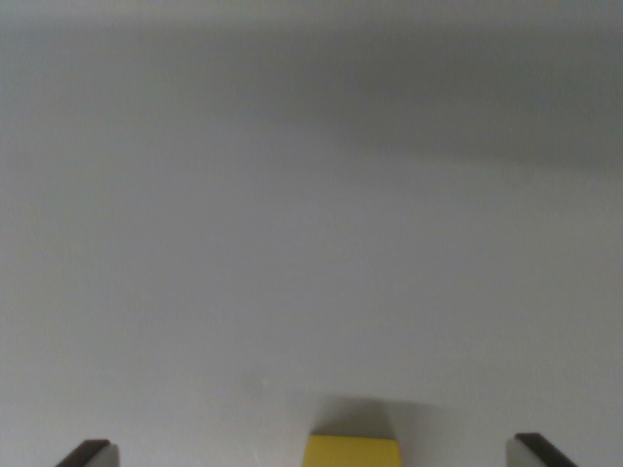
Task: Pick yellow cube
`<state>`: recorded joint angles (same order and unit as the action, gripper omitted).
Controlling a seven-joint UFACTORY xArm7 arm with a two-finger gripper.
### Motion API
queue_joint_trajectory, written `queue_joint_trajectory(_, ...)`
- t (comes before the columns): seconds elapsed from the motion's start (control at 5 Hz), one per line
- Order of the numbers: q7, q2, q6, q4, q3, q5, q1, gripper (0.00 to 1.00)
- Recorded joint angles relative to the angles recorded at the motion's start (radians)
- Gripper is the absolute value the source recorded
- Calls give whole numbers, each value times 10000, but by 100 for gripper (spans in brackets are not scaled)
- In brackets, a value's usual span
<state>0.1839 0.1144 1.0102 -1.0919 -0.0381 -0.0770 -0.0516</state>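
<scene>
The yellow cube (352,451) shows only as a small yellow patch at the bottom edge of the wrist view, a little right of centre; most of it is cut off by the frame. My gripper (316,453) stands open, with one dark fingertip (90,453) at the wrist view's left corner and the other fingertip (535,451) at the wrist view's right. The cube lies between the two fingers, closer to the right one, with wide gaps on both sides and no contact.
A plain pale grey surface (311,243) fills the view, blurred. A soft darker shadow band crosses the top right.
</scene>
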Motion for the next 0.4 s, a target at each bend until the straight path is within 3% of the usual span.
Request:
queue_joint_trajectory(0.2,0,0,0,0,0,0,0,0)
queue_joint_trajectory(0.4,121,86,-442,396,-19,-72,-11,0)
